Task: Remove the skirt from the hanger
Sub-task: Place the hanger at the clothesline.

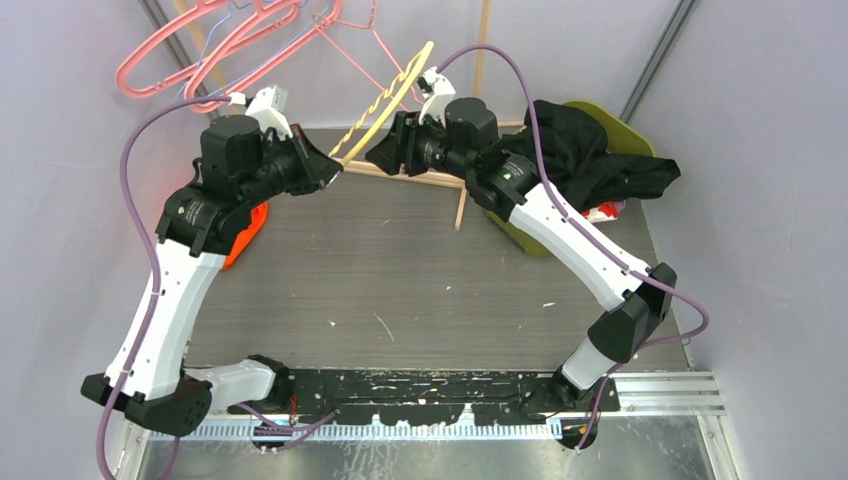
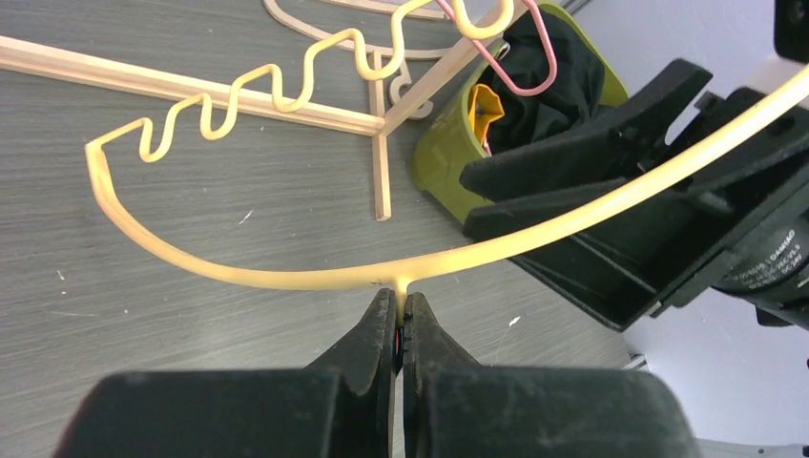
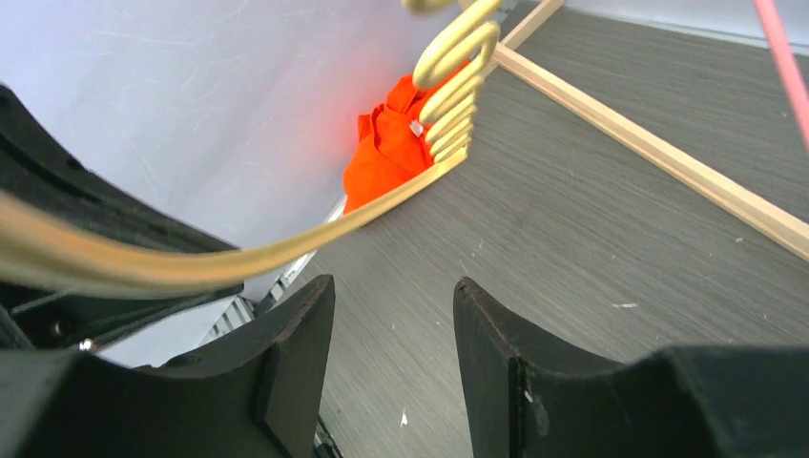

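- Yellow hanger [image 2: 286,279]: held up at 12 o'clock, its hook hard to make out.
- Your left hand [image 2: 399,298] pinches the neck of its hook, just off the curved bar.
- Your right hand [image 3: 393,296] is spread just beside that bar.
- Black garment [image 1: 580,150] is heaped over the green bin [image 1: 628,128] at 2 o'clock.
- Orange cloth [image 1: 248,232] lies at 9 o'clock, half hidden; you cannot tell which one is the skirt.

The hanger [image 2: 286,279] is pale yellow. The table [image 1: 420,270] is grey with fine streaked grain and white specks. The frame [image 2: 191,89] is light bare wood. The bin [image 2: 444,153] is olive green and the garment [image 1: 580,140] in it is black. The cloth [image 3: 382,153] is bright orange. The wire hanger [image 3: 782,59] is pink. The left gripper [image 2: 399,305] and right gripper [image 3: 393,296] are black. The cables [image 1: 140,270] are purple.
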Motion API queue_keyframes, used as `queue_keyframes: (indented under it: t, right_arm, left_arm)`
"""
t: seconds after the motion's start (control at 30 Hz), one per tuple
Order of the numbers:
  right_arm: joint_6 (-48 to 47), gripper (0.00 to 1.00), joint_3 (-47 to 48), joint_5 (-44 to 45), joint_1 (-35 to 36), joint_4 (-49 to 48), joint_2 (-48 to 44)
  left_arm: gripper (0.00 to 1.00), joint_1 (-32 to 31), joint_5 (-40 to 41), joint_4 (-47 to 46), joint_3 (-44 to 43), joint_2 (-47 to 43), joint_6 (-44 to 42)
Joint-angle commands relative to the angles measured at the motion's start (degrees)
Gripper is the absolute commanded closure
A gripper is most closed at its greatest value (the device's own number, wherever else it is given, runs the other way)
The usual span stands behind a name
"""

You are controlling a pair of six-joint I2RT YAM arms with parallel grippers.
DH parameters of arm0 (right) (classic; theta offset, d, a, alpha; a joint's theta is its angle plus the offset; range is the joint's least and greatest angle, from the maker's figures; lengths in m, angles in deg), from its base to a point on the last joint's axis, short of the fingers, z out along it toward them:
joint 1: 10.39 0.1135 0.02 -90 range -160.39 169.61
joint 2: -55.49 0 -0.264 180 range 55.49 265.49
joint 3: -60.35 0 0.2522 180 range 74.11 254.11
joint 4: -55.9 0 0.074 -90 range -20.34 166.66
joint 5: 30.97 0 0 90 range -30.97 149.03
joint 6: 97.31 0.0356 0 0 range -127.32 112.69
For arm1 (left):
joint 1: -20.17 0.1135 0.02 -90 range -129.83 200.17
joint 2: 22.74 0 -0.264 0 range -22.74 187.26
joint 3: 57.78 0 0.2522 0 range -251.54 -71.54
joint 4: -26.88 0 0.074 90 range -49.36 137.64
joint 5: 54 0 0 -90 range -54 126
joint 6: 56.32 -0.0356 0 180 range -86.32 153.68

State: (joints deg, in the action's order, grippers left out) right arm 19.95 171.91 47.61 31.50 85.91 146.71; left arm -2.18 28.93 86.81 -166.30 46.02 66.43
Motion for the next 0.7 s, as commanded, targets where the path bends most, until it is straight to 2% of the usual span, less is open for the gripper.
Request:
queue_keyframes:
  t: [0.0, 0.3, 0.57, 0.67]
  right_arm:
    - [-0.19, 0.46, 5.42, -0.1, 0.22, -5.1, 0.32]
    - [-1.23, 0.46, 1.2, -3.53, 0.48, -5.73, -3.25]
    - [-2.0, 0.46, 0.89, -3.99, 0.78, -4.04, -4.09]
    - [-2.98, 0.46, -0.01, -4.37, 0.8, -2.92, -4.54]
  left_arm:
    - [1.0, 0.33, 0.63, -2.51, 1.44, -2.3, 0.29]
    - [1.0, 0.37, 0.21, -4.61, 2.37, -1.25, 0.52]
    - [1.0, 0.4, -0.16, -5.37, -1.83, 2.14, -0.8]
    - [1.0, 0.8, -0.28, -4.7, -6.52, 4.57, -1.8]
